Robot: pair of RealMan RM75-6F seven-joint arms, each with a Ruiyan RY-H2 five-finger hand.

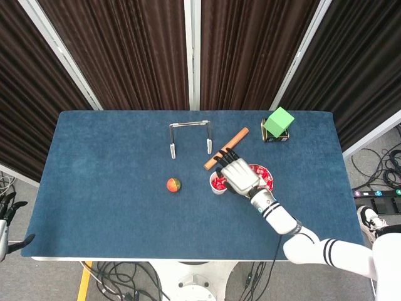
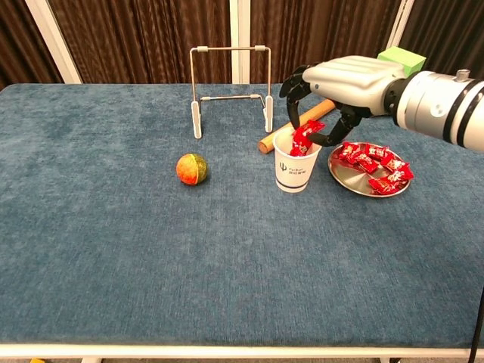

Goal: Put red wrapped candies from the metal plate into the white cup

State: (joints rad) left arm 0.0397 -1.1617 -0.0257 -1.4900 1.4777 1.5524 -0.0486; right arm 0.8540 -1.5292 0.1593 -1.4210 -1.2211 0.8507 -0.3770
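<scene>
The white cup (image 2: pixel 295 171) stands mid-table with red candy showing inside it. Right of it the metal plate (image 2: pixel 364 187) carries several red wrapped candies (image 2: pixel 375 161). My right hand (image 2: pixel 344 82) hovers over the cup's mouth and pinches one red candy (image 2: pixel 305 137) in its fingertips, just above the rim. From the head view, the right hand (image 1: pixel 237 176) covers only the right edge of the cup (image 1: pixel 216 185), with the plate (image 1: pixel 265 186) beside it. My left hand (image 1: pixel 6 216) hangs off the table's left edge, fingers apart and holding nothing.
A red-green ball (image 2: pixel 192 169) lies left of the cup. Behind the cup stand a wire rack (image 2: pixel 231 85) and a wooden rolling pin (image 2: pixel 268 140). A green cube (image 1: pixel 278 121) sits at the back right on a dark object.
</scene>
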